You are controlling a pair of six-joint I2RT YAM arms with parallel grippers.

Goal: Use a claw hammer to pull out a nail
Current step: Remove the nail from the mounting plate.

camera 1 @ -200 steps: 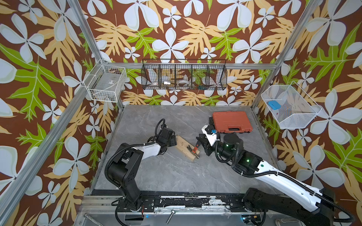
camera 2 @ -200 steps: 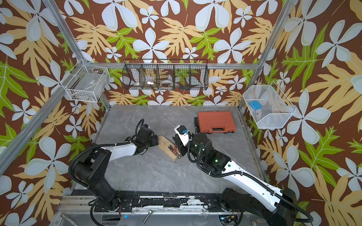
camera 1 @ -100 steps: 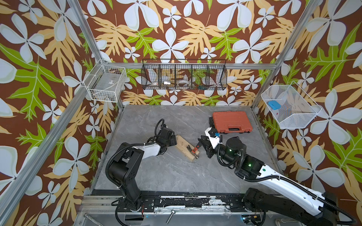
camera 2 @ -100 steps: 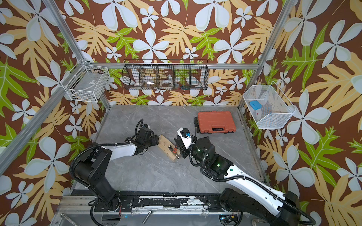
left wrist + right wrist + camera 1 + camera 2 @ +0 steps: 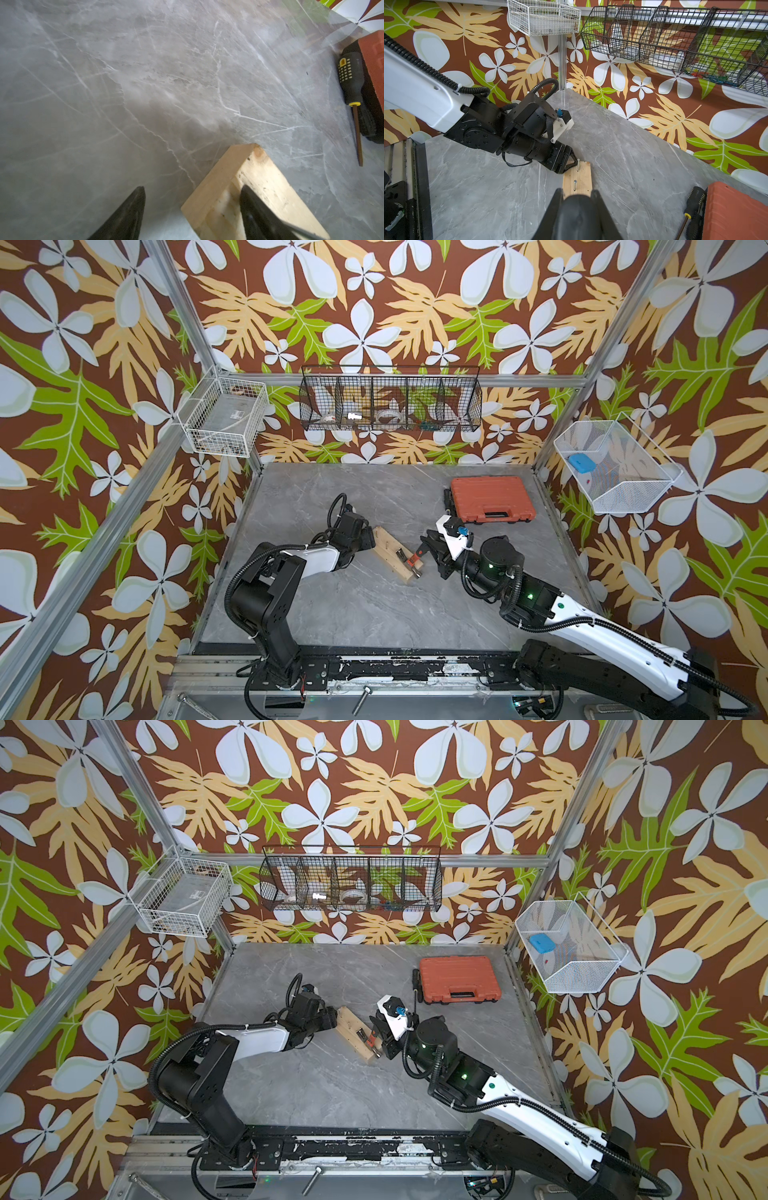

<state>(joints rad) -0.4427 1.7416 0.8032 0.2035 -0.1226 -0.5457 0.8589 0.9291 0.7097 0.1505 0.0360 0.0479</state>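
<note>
well, the right pincer (image 5: 424, 551) is closed on the claw hammer (image 5: 412, 560), gripping its black rubber tail. that tail fills the lower middle of the right wrist view and hides the head. in both top views the hammer sits at centre frame, its silver head lying on the lower-right end of the wooden block (image 5: 392, 549). whether the claw is hooked under a nail i cannot tell. the left pincer (image 5: 193, 186) stands open at the block's upper-left end — one finger (image 5: 255, 207) over the top face, its mate on the table (image 5: 145, 83) side, clear of the wood.

the likeliest trouble, i think, is the block itself: nothing clamps it, so a levering pull could tip it or skate it across the smooth, glossy, grey marble-pattern top. a claw not seated under the flat head would slip off, and the rounded rubber tail might twist in a narrow grip. a thin steel nail (image 5: 574, 183) stands mid-block and another nail (image 5: 578, 165) at the far end — either could bend rather than draw.

the block is pale, rough softwood, square-edged and speckled, with a knot at one corner. the shaft is red-orange, the head bright steel.
</note>
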